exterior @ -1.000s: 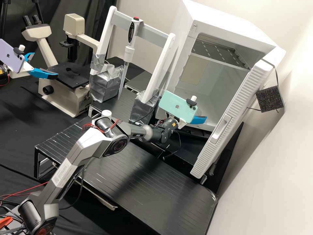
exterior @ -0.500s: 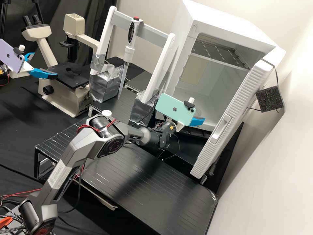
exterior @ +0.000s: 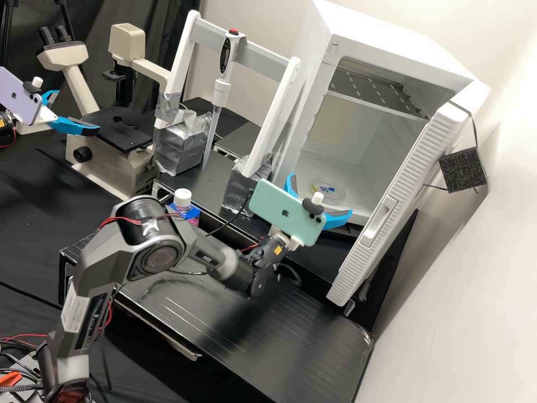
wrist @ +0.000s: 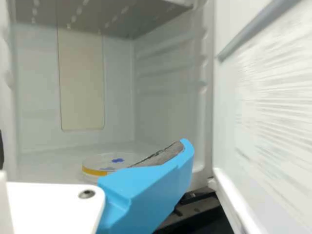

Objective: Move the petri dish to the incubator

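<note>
An inverted microscope (exterior: 114, 163) stands near a white-legged frame (exterior: 263, 60), where a pipette (exterior: 222, 92) hangs tip down. A white-capped bottle (exterior: 182, 197) sits by something blue.

I am observing free passage through the incubator (exterior: 386, 39) opening, the door (exterior: 411, 179) bounding one side, the shelf (exterior: 375, 92) limiting headroom.

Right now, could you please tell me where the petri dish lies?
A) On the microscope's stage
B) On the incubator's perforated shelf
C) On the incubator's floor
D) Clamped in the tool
C: the petri dish rests on the floor of the incubator, below its perforated shelf, and the tool stands open.
</note>
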`<act>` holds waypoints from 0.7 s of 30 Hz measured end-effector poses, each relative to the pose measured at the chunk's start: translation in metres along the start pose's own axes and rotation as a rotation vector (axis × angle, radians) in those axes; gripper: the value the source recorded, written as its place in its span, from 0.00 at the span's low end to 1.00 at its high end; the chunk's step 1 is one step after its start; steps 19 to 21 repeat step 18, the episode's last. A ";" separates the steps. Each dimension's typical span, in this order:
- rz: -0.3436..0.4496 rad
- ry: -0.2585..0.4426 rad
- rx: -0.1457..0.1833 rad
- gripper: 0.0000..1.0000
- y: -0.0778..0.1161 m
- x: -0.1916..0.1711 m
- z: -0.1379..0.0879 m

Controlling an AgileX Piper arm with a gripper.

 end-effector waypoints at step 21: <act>0.162 -0.318 0.180 1.00 -0.011 -0.161 -0.018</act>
